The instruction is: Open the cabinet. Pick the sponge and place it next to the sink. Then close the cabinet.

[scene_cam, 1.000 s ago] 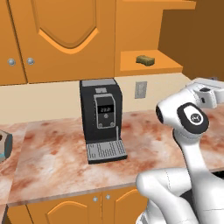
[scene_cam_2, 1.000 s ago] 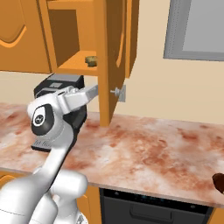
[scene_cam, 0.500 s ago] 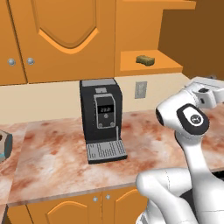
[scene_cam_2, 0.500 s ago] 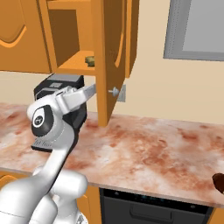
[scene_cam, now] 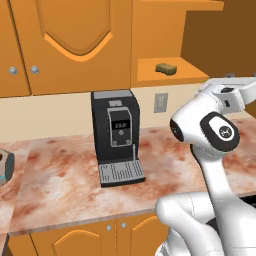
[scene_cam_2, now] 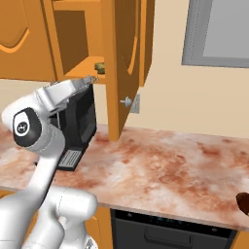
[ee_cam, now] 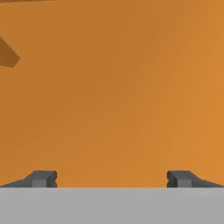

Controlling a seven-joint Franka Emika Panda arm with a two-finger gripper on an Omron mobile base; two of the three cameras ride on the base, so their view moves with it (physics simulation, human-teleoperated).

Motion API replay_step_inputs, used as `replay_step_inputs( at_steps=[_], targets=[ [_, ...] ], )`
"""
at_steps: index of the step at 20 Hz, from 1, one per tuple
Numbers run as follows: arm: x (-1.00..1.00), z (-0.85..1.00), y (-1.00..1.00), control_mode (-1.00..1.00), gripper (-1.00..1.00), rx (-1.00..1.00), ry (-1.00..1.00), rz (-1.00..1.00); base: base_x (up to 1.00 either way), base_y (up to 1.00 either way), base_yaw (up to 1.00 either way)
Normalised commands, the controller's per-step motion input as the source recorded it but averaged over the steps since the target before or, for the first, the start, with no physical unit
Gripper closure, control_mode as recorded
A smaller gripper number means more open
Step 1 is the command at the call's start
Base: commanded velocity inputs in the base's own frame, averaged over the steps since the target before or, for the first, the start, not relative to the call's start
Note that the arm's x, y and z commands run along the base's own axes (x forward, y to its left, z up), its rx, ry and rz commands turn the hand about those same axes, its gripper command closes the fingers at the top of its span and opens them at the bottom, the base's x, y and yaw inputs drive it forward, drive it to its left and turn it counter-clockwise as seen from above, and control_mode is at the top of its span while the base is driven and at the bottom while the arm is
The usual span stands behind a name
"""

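The cabinet (scene_cam: 170, 35) stands open. Its door (scene_cam_2: 114, 68) swings out edge-on toward me, with the round silver knob (scene_cam_2: 126, 101) on its lower edge. On the orange shelf inside lies the small olive-yellow sponge (scene_cam: 166, 68), also seen past the door edge (scene_cam_2: 99, 65). My gripper (scene_cam_2: 91, 78) is raised just below and in front of the shelf, left of the door and short of the sponge. In the hand view the gripper (ee_cam: 112, 179) is open. Its fingertips (ee_cam: 43, 178) stand wide apart with nothing between them, facing a plain orange surface. The sink is out of view.
A black coffee machine (scene_cam: 117, 135) stands on the marbled counter (scene_cam_2: 165, 160) under the cabinet, close beside my arm. Closed two-knob wall doors (scene_cam: 55, 45) are to the left. A dark brown object (scene_cam_2: 243, 202) sits at the counter's right edge, below a grey window (scene_cam_2: 219, 29).
The hand has risen a little toward the shelf. The jaws stay wide open and the door has moved slightly, but the sponge has not.
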Motion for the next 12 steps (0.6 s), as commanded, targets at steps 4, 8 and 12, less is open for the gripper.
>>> replay_step_inputs(
  at_steps=[4, 8, 12],
  targets=[
    [-0.03, 0.00, 0.60, -1.00, -1.00, 0.00, 0.27, 0.20, 0.00, 0.00, 0.00],
    [-0.01, 0.00, 0.54, -1.00, -1.00, 0.00, 0.37, 0.21, 0.00, 0.00, 0.00],
    [0.00, 0.00, 0.08, -1.00, -1.00, 0.10, 0.41, 0.06, 0.00, 0.00, 0.00]
  ],
)
